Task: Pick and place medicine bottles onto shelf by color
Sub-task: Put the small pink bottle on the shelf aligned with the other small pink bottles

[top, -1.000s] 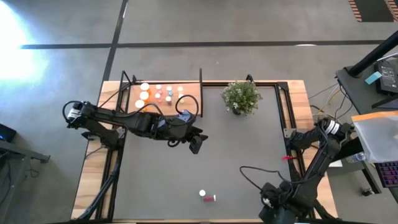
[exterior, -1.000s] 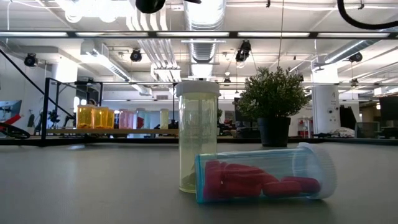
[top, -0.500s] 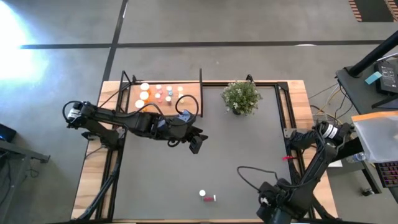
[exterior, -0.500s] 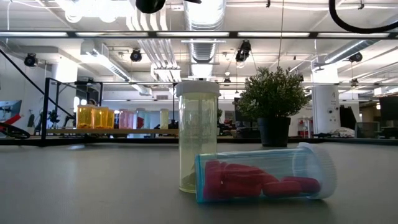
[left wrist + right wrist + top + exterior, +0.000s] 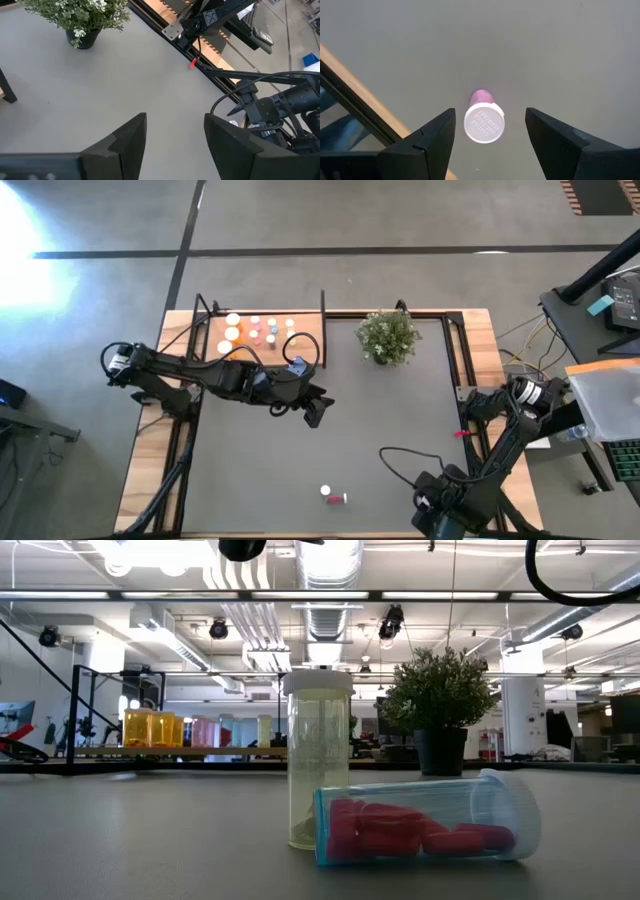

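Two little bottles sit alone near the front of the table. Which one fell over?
The one full of red pills lies on its side. The pale yellow bottle right behind it stands upright, white cap on top.

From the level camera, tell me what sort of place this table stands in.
Probably an industrial lab or workshop floor. Bare ducts and pipes run across an open ceiling, metal racks and equipment fill the background, and the high view shows polished concrete floor around the table.

Clear ribbed plastic bottles with white caps lie on a matt grey mat; the shelf is light wood.
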